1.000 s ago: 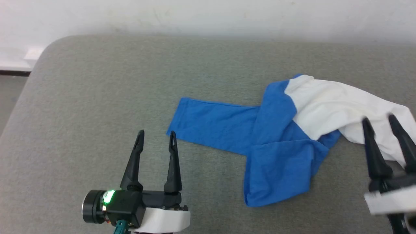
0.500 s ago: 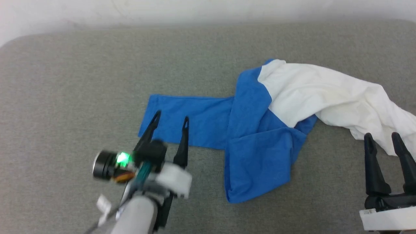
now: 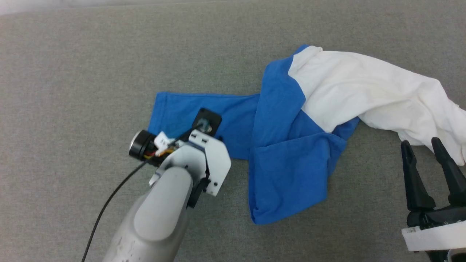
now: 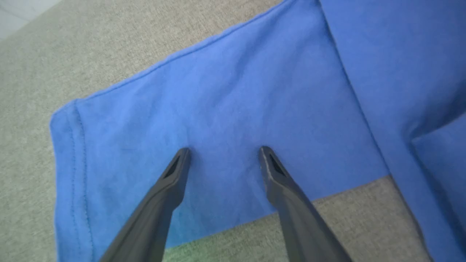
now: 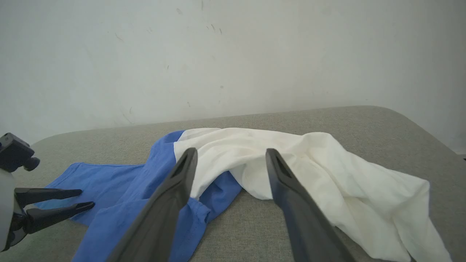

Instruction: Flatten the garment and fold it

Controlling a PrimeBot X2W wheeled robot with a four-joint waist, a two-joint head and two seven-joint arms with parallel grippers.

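Observation:
The garment (image 3: 291, 160) lies crumpled on the grey surface. Its white body (image 3: 364, 91) is bunched at the right, and one blue sleeve (image 3: 174, 109) stretches flat to the left. My left wrist (image 3: 196, 153) hangs over that sleeve, pointing down. In the left wrist view the left gripper (image 4: 224, 151) is open, both tips on or just above the blue sleeve (image 4: 233, 91) near its cuff, nothing between them. My right gripper (image 3: 420, 142) stands open at the lower right, just short of the white body's near edge. The right gripper (image 5: 231, 151) faces the garment (image 5: 291, 160).
A grey padded surface (image 3: 72, 72) carries everything, with a pale wall (image 5: 233, 54) behind it and a rounded far corner (image 5: 418, 123) at the right. A black cable (image 3: 109, 203) trails from my left arm.
My left arm has gone forward and tipped down, so its fingers now point onto the blue sleeve. The head camera has tilted down. My right gripper stays open, about where it was.

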